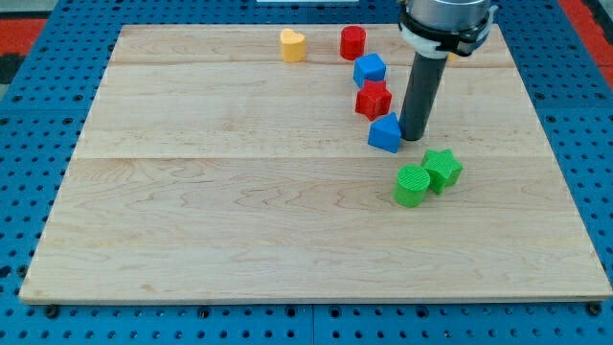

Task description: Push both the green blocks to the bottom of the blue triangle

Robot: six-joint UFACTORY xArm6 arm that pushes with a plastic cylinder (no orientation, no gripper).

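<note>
Camera view: my tip [414,137] touches the blue triangle [385,133]; two green blocks, cylinder [413,186] and star [442,170], below.

view: single | angle: high, oblique, looking down | coverage: whole wooden board [239,240]

Blocks: 2 green [427,177], 2 blue [370,69], 2 red [353,42], 2 yellow [293,45].
</note>
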